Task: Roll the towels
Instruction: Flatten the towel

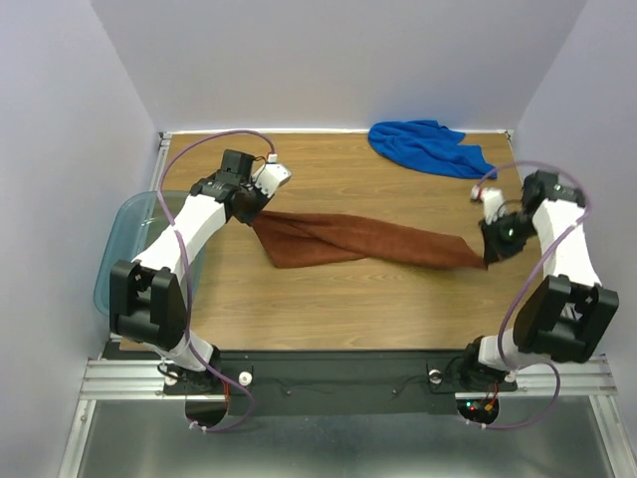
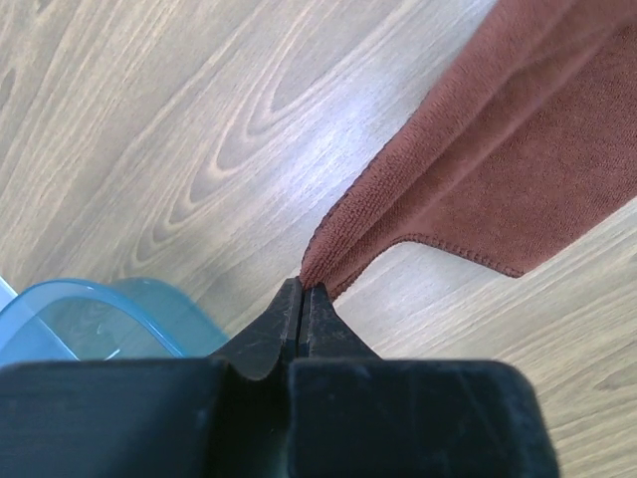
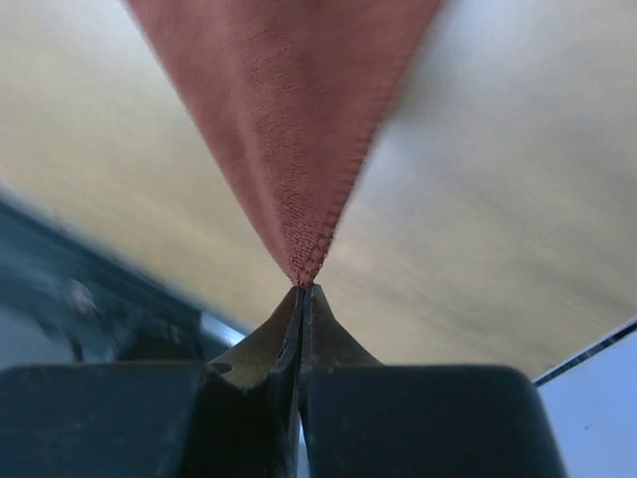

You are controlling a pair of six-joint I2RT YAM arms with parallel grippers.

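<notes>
With the left gripper [image 2: 302,290] and right gripper [image 3: 302,290] clenched on opposite corners, we hold the soft rust-brown cloth towel [image 1: 363,242] stretched across the desk's middle, presumably to flatten it for rolling.

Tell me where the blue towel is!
In the top view, the crumpled bright blue cloth towel lies at the wooden table's back, right of centre, behind and to the left of the right gripper.

The rust-brown towel [image 1: 358,241] stretches taut, perhaps lifted; the blue towel [image 1: 428,146] lies crumpled beyond.
</notes>
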